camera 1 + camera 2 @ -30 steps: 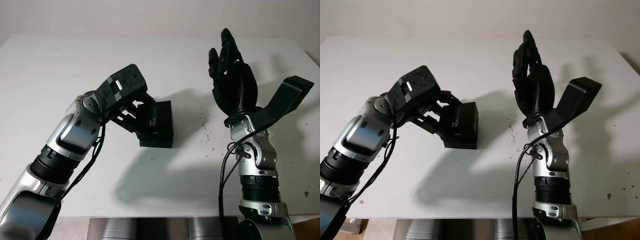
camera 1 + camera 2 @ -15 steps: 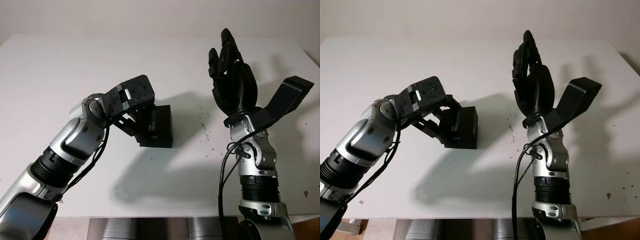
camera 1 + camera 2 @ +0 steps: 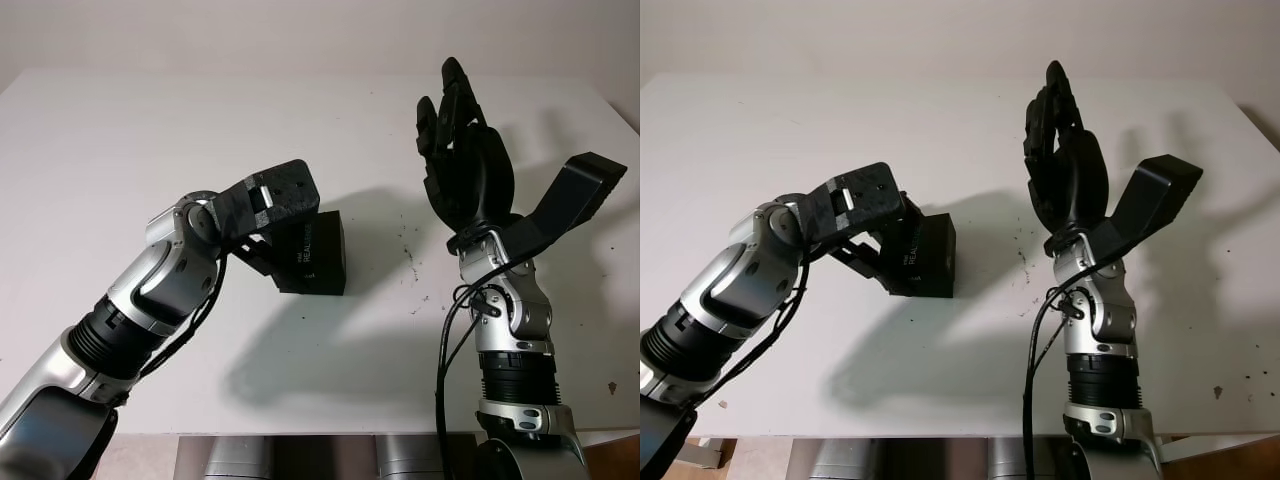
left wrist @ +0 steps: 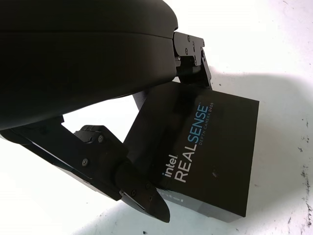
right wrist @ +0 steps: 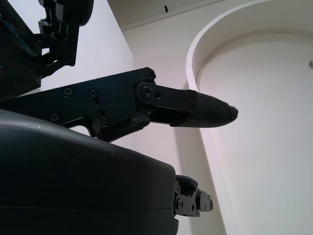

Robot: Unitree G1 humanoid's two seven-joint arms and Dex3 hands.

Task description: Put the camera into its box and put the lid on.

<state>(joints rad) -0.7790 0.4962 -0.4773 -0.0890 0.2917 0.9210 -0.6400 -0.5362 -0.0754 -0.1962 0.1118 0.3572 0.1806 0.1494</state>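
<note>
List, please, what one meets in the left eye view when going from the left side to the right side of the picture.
Left hand, black with a silver arm, at the box → black cardboard box printed REALSENSE on the white table → right hand, black, raised upright and open above the table.

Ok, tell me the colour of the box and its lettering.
Black box, lettering white and blue; clearest in the left wrist view, with the left hand on it.

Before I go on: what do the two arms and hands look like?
Both arms are silver metal with black ribbed joint rings and loose black cables. The left hand is a black three-finger unit with a small white tag on its shell. The right hand is black too, with a black camera bracket at its wrist.
</note>
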